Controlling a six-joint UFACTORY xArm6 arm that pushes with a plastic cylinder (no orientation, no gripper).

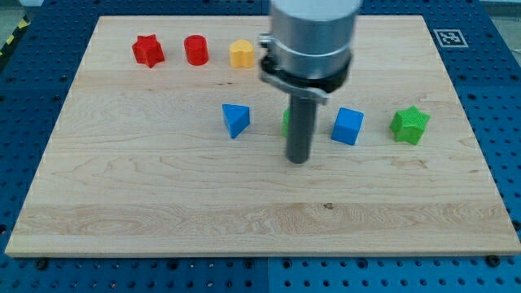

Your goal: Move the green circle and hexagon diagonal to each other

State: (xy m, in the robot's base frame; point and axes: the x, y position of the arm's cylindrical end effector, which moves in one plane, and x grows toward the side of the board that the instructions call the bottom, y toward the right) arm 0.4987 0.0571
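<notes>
My tip (299,159) rests on the board near its middle, below the row of blocks. A green block (286,122) shows only as a sliver at the rod's left edge; its shape is hidden. It sits just above the tip. A yellow block (241,54), which looks like a heart, lies near the view's top, left of the arm's grey body. The tip is well below it and to its right.
A red star (148,50) and a red circle (196,50) lie at the top left. A blue triangle (236,120) is left of the rod. A blue cube (348,125) and a green star (409,124) are to its right. The wooden board (163,203) sits on a blue pegboard.
</notes>
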